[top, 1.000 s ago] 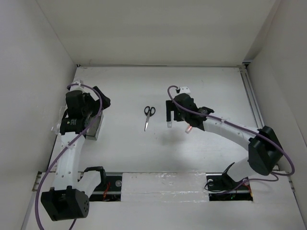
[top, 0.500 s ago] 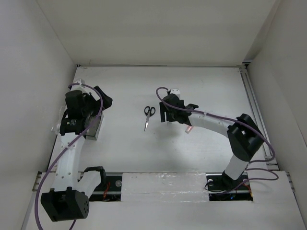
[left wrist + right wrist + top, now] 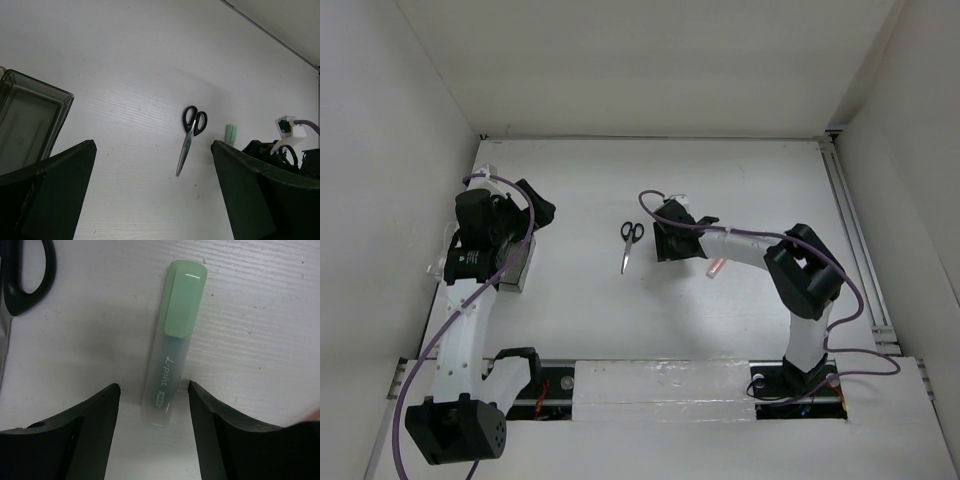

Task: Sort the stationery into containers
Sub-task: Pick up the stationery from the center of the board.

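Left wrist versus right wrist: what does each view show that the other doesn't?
Only left wrist: the smoky dark bin and the whole scissors, blades included. Only right wrist: the printed body of the green-capped pen, lying between the open fingers of the right gripper. Both: the scissors' black handle and the pen's green cap.

Bright, even light; soft shadows.
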